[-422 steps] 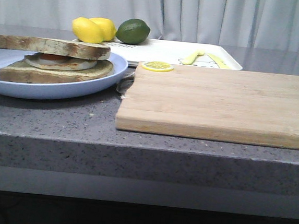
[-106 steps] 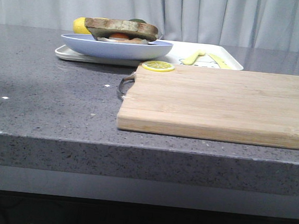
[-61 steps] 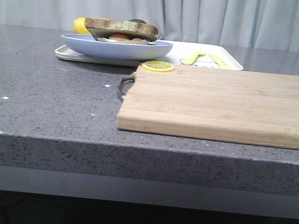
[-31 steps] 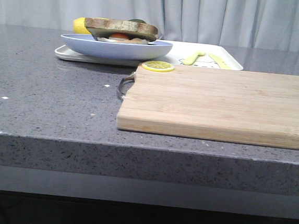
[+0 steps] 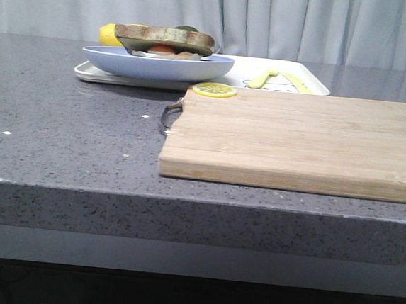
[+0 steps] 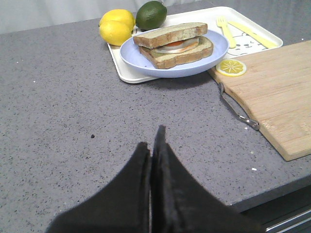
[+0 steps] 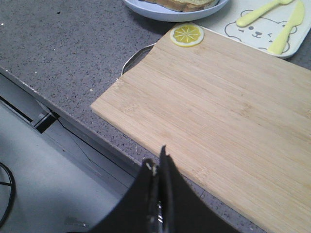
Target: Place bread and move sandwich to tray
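The bread (image 6: 170,34) was laid on top of the sandwich (image 6: 176,46), which sat on the blue plate (image 6: 141,60) on the tray (image 6: 124,73). The left gripper (image 6: 154,141) and right gripper (image 7: 156,160) were both pressed shut, with nothing held.

Kitchen: speckled grey countertop (image 5: 61,147), wooden cutting board (image 5: 296,139) (curtained backdrop).

We saw a wooden cutting board (image 5: 300,139), a lemon slice (image 5: 214,90) at its ten o'clock corner, two lemons (image 6: 116,26) and a lime (image 6: 151,14).
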{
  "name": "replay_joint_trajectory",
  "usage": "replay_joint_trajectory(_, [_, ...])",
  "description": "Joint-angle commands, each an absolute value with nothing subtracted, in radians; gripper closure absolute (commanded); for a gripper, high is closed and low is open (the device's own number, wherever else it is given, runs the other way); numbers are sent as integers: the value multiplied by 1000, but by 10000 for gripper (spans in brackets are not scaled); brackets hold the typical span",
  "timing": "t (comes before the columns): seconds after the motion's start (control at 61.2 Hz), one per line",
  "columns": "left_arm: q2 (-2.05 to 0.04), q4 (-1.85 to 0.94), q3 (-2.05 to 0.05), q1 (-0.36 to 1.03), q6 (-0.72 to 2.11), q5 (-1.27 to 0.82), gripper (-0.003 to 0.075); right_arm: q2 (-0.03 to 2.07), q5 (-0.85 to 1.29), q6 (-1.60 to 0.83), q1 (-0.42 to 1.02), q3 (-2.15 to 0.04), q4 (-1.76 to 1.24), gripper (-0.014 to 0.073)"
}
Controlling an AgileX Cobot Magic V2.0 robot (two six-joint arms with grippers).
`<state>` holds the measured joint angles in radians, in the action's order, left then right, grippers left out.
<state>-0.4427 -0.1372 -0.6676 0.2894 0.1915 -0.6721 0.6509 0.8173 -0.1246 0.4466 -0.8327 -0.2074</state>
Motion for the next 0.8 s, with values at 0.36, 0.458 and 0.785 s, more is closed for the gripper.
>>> replay_joint_trajectory(0.36, [-329, -149, -561, 253, 193, -450, 741, 648, 757, -128, 439, -858, -211, 664])
replay_joint_trajectory(0.458, [-249, -149, -458, 195, 193, -359, 741, 648, 757, -128, 439, -858, -211, 664])
replay_joint_trajectory(0.785, [-73, -131, -218, 118, 120, -245, 741, 648, 757, -128, 439, -858, -211, 664])
